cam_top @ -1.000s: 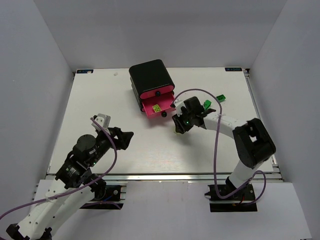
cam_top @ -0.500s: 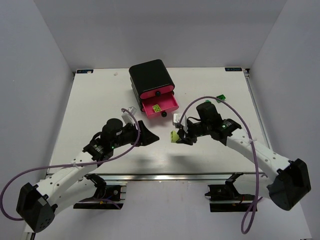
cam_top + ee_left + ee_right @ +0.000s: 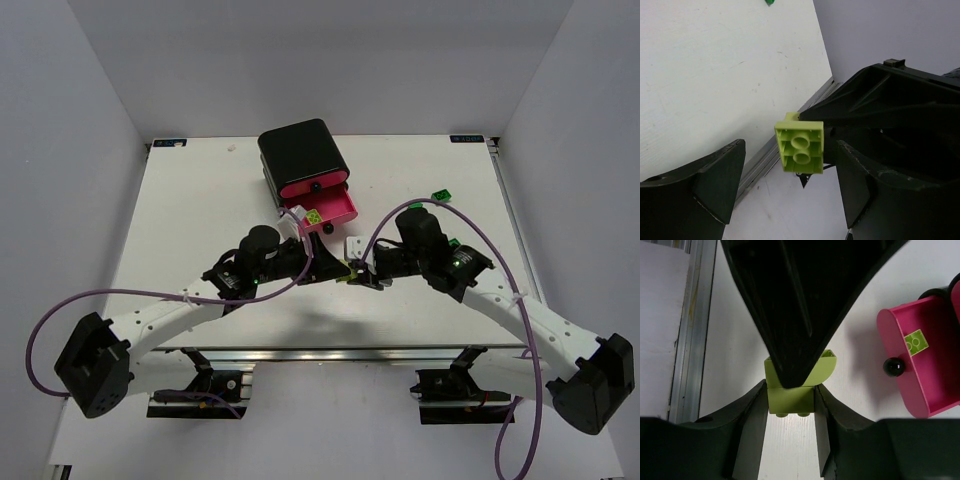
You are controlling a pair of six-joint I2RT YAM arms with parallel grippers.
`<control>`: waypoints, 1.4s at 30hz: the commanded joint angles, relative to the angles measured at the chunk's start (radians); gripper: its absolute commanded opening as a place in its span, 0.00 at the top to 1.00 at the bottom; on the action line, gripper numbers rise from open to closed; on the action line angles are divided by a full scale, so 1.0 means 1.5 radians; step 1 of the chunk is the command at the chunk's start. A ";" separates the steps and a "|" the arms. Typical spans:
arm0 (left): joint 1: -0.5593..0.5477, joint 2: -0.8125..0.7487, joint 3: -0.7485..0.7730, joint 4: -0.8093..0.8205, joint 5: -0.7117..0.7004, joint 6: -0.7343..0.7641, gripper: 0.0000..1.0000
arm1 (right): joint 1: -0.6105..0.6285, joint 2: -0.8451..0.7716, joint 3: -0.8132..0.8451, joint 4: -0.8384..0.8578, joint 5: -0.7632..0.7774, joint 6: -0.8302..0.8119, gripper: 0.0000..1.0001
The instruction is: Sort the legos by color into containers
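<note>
**A:** Nearest us, the right claw [image 3: 790, 405] is pinching the lime brick [image 3: 800, 147] by its sides. The left claw [image 3: 790, 175] is standing wide around it and gripping nothing.

**B:** They're setting up a hand-over, I'd judge. If the right is letting go before the left is closing, the brick is dropping to the worktop [image 3: 200, 200] and skittering off.

**A:** Or the crowded claws are knocking it askew.

**B:** The left wrist view is showing the brick's hollow face and the gaps beside it. Overhead is hiding that.

**A:** The right wrist view is catching the open pink drawer [image 3: 920, 365] with a like-coloured brick [image 3: 916, 342] inside. Overhead is adding the black cabinet [image 3: 300, 150] and, farther right, a green brick [image 3: 440, 194].
</note>
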 commanded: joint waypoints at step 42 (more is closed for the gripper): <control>-0.043 0.037 0.064 0.024 -0.020 0.005 0.54 | -0.002 -0.052 -0.021 0.078 0.029 0.021 1.00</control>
